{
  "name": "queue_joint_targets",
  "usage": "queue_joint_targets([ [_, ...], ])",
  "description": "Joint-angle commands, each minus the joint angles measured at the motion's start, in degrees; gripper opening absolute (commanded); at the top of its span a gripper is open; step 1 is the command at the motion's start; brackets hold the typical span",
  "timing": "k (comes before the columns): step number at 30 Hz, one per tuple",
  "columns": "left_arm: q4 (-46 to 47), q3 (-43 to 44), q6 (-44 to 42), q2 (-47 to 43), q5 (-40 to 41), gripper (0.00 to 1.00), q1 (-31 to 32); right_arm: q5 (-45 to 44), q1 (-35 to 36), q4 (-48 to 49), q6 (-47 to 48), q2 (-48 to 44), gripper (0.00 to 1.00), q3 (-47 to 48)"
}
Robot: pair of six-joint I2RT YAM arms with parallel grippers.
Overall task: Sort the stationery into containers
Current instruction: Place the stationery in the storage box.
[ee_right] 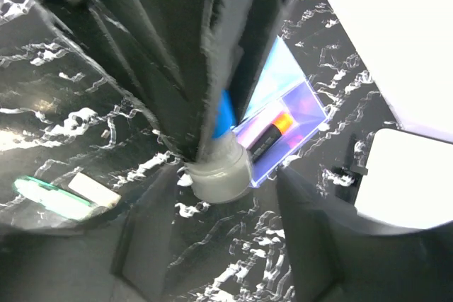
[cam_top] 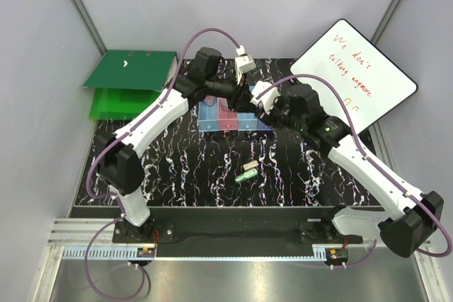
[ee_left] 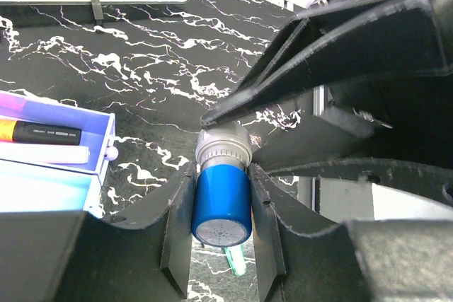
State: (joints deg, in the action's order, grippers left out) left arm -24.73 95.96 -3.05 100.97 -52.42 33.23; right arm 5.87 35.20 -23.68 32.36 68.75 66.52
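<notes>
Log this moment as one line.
left gripper jaws shut on blue tube | right gripper jaws open at its cap | green piece loose on table

Red handwriting on the whiteboard, behind and to the right of the right pincer, reads roughly "We don't talking anymore". Right of the left pincer, a black marker bears small print, too fine to read.
</notes>
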Motion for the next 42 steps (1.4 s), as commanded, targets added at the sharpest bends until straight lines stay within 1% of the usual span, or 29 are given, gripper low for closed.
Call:
queue_joint_targets([
  [1, 1.2, 0.5, 1.2, -2.9, -3.0, 0.04, -0.8, -0.9, -0.1, 1.7, 1.0, -0.5, 0.76, 0.4],
  [4, 1.3, 0.5, 1.1, -3.1, -2.6, 0.01, -1.1, -0.9, 0.0, 1.6, 1.1, -0.6, 0.92, 0.1],
  [8, 1.3, 0.2, 0.9, -3.2, -1.7, 0.0, -1.6, -0.7, 0.0, 1.7, 1.2, -0.8, 1.0, -0.2],
  [11, -0.2, 1.2, -0.6, -3.0, 1.3, 0.0, -2.1, -1.0, -0.1, 1.6, 1.3, -1.2, 1.0, -0.4],
  [13, -4.6, 3.2, -5.7, -2.6, 4.9, 0.0, -2.2, -1.3, 0.0, 1.3, 1.5, -1.8, 1.0, -1.0],
  [14, -6.4, 3.8, -10.4, -2.0, 9.8, 0.01, -2.2, -1.6, 0.0, 1.1, 1.7, -2.0, 1.0, -1.3],
  [15, -9.7, 4.2, -12.5, -1.7, 12.1, 0.0, -2.3, -1.7, 0.0, 1.1, 1.7, -2.2, 1.0, -1.7],
  [16, -11.1, 4.8, -14.6, -1.2, 14.4, 0.0, -2.4, -1.9, 0.0, 1.1, 1.9, -2.7, 1.0, -1.9],
  [17, -12.3, 5.1, -16.7, -0.3, 20.1, 0.0, -2.3, -2.3, 0.0, 1.0, 2.0, -2.9, 1.0, -2.1],
  [19, -15.5, 5.6, -21.5, 0.6, 24.7, 0.0, -2.4, -2.6, 0.0, 1.1, 2.1, -3.4, 1.0, -2.6],
  [20, -16.4, 6.1, -22.9, 1.9, 30.0, 0.0, -2.3, -2.7, 0.0, 1.1, 2.1, -3.6, 1.0, -2.8],
  [21, -17.8, 6.3, -25.2, 2.5, 31.7, 0.0, -2.3, -2.7, 0.0, 1.1, 2.1, -3.9, 1.0, -3.2],
  [22, -18.3, 6.4, -26.6, 3.0, 35.2, 0.0, -2.2, -2.6, 0.0, 1.0, 2.2, -4.1, 1.0, -3.4],
  [23, -19.6, 6.6, -29.4, 4.4, 36.6, 0.0, -2.1, -2.6, -0.1, 1.0, 2.2, -4.2, 1.0, -3.5],
  [25, -21.0, 7.9, -31.8, 6.2, 40.3, 0.0, -2.0, -2.7, 0.0, 1.0, 2.4, -4.2, 1.0, -3.8],
  [29, -26.1, 11.6, -38.8, 13.4, 44.6, 0.0, -1.7, -2.7, 0.0, 1.2, 2.5, -4.2, 1.0, -3.6],
  [32, -27.1, 12.8, -41.8, 16.4, 46.7, 0.0, -1.6, -2.8, 0.0, 1.2, 2.5, -4.2, 1.0, -3.5],
  [35, -27.1, 13.3, -43.6, 17.8, 46.8, 0.0, -1.3, -3.0, 0.0, 1.2, 2.4, -4.4, 1.0, -3.9],
  [39, -27.1, 16.1, -44.0, 19.8, 47.3, 0.0, -1.3, -2.8, 0.0, 1.1, 2.4, -4.5, 1.0, -4.4],
  [42, -27.0, 16.4, -44.1, 20.1, 46.9, 0.0, -1.2, -3.0, 0.0, 1.2, 2.4, -4.4, 1.0, -4.0],
])
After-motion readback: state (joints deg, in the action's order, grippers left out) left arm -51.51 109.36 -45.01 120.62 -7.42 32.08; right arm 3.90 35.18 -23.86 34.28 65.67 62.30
